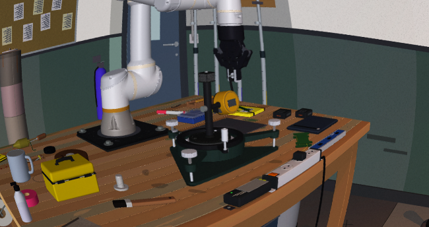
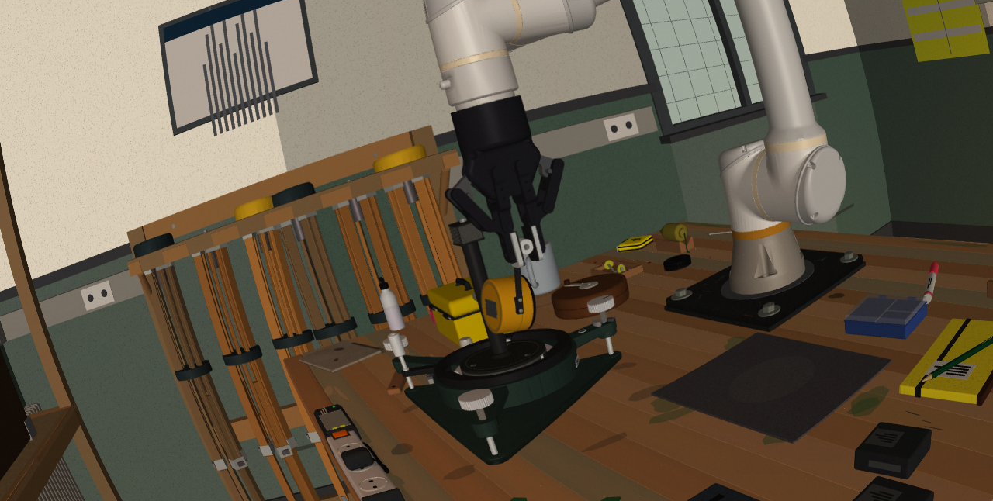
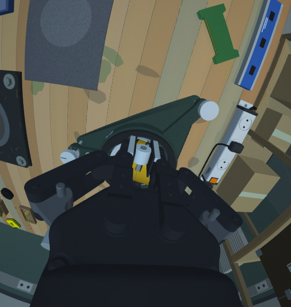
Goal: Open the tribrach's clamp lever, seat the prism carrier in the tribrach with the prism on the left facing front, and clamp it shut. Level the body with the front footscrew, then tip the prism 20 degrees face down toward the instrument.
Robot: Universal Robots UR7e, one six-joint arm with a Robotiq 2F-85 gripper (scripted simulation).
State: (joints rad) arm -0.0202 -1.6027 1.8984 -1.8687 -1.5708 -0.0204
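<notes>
The yellow prism (image 3: 141, 171) is mostly hidden behind my fingers in the wrist camera. From the side it hangs on the black carrier post (image 1: 208, 107), which stands upright in the dark green tribrach (image 1: 211, 144). The prism (image 1: 226, 102) (image 2: 507, 304) sits to one side of the post. A thin black arm rises from it to a small white tilt handle (image 3: 142, 153) (image 2: 525, 247). The tribrach has three white footscrews; the front one (image 1: 189, 154) is nearest the table edge. A white clamp lever (image 1: 224, 135) stands on the ring. My gripper (image 1: 234, 75) (image 2: 522, 248) is above the prism, closed on the white tilt handle.
The carrier post top (image 1: 206, 76) stands close beside my fingers. A power strip (image 1: 290, 167) and a blue level (image 1: 328, 140) lie along the table's front edge. A dark mat (image 2: 771, 383) lies behind the tribrach. A yellow case (image 1: 69, 177) and a mug (image 1: 19, 165) sit left.
</notes>
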